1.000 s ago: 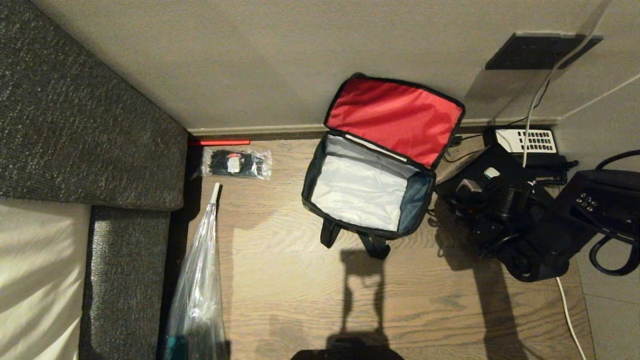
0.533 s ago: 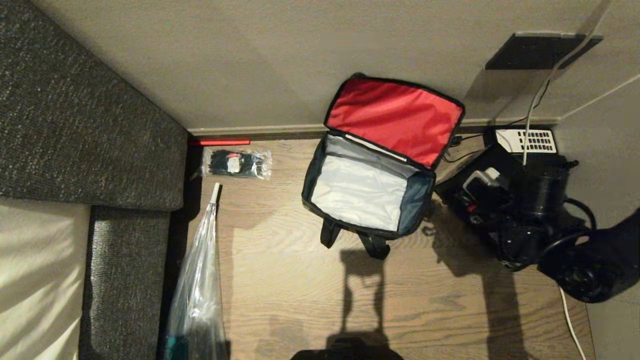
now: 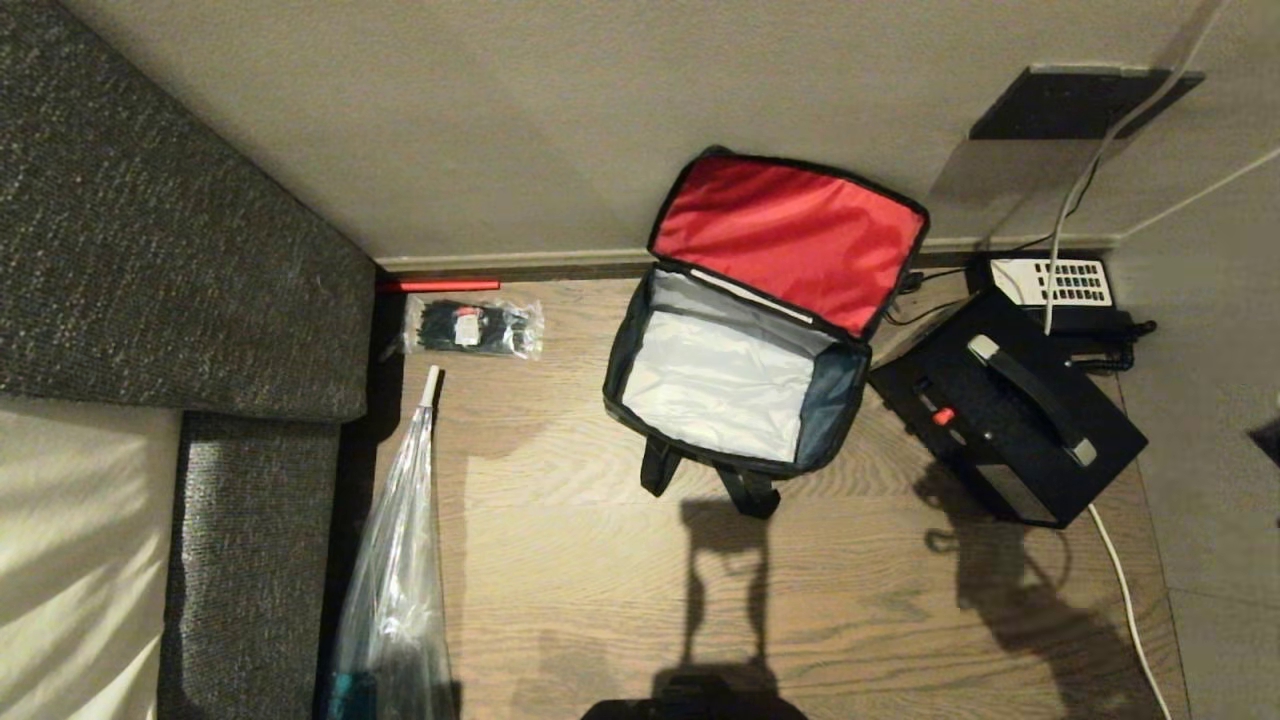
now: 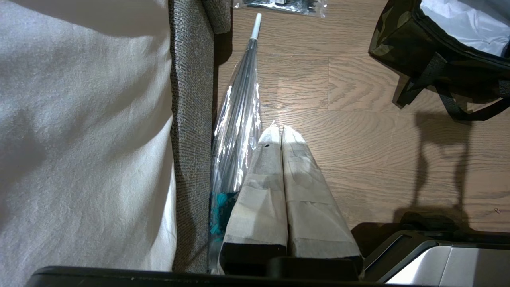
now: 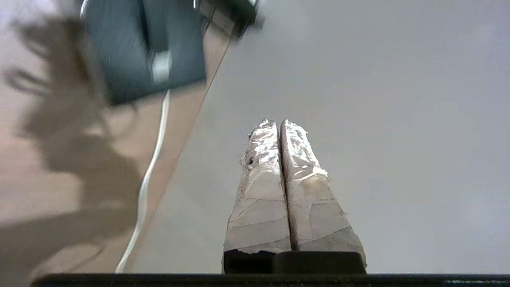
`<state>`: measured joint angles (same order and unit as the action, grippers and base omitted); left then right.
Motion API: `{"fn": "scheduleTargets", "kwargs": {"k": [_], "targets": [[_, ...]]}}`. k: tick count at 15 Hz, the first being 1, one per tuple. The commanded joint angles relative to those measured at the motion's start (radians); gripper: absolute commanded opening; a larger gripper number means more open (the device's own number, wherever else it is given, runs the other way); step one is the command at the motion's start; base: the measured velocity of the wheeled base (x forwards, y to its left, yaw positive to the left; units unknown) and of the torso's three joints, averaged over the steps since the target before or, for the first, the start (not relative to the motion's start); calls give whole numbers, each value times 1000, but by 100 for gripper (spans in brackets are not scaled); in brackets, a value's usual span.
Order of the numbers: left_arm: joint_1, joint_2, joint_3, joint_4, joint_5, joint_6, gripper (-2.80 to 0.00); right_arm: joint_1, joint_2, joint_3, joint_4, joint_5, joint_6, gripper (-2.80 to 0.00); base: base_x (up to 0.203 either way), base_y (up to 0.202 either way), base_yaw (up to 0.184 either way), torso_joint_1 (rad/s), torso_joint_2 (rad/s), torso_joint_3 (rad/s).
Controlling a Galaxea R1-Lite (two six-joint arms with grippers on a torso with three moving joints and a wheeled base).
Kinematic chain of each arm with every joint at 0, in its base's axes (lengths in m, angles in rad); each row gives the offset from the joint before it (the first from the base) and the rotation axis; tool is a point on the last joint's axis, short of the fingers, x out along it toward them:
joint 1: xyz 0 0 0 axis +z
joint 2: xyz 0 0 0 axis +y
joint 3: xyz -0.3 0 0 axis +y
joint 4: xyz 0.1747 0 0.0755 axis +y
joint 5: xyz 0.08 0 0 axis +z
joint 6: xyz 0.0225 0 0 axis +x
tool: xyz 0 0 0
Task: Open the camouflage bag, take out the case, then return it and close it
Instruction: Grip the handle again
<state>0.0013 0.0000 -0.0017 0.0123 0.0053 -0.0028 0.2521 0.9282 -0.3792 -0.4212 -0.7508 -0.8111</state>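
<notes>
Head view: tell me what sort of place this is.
Probably a lived-in room, a corner of a home or hotel: wood-plank floor meeting a plain wall, a grey fabric sofa with a pale cushion, and a corded telephone on the floor.

We see neither arm from the head camera. Our left tool (image 4: pixel 281 129) points down at a slant, its two taped fingers (image 4: pixel 263 167) pressed together, holding nothing. Our right tool (image 5: pixel 279 122) likewise has its foil-wrapped fingers (image 5: pixel 303 159) closed flat against each other, empty.
</notes>
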Motion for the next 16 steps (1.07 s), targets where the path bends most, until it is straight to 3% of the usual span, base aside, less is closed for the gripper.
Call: {"fn": "scheduleTargets", "kwargs": {"k": [1, 2, 3, 6, 8, 9, 10, 13, 16], "targets": [[0, -3, 0, 0, 1, 0, -280, -29, -369, 111, 235, 77, 163, -280, 0, 0, 0, 0, 0, 0], [0, -3, 0, 0, 1, 0, -280, -45, -430, 147, 295, 164, 294, -280, 0, 0, 0, 0, 0, 0], [0, -3, 0, 0, 1, 0, -280, -84, -484, 181, 338, 305, 393, -280, 0, 0, 0, 0, 0, 0], [0, -3, 0, 0, 1, 1, -280, -184, -680, 296, 372, 548, 502, -280, 0, 0, 0, 0, 0, 0], [0, -3, 0, 0, 1, 0, -280, -208, -753, 364, 334, 678, 688, -280, 0, 0, 0, 0, 0, 0], [0, -3, 0, 0, 1, 0, -280, -214, -751, 381, 321, 707, 779, -280, 0, 0, 0, 0, 0, 0], [0, -3, 0, 0, 1, 0, -280, -217, -750, 390, 330, 732, 814, -280, 0, 0, 0, 0, 0, 0], [0, -3, 0, 0, 1, 0, -280, -231, -861, 383, 413, 752, 786, -280, 0, 0, 0, 0, 0, 0], [0, -3, 0, 0, 1, 0, -280, -238, -930, 393, 384, 748, 834, -280, 0, 0, 0, 0, 0, 0]]}}
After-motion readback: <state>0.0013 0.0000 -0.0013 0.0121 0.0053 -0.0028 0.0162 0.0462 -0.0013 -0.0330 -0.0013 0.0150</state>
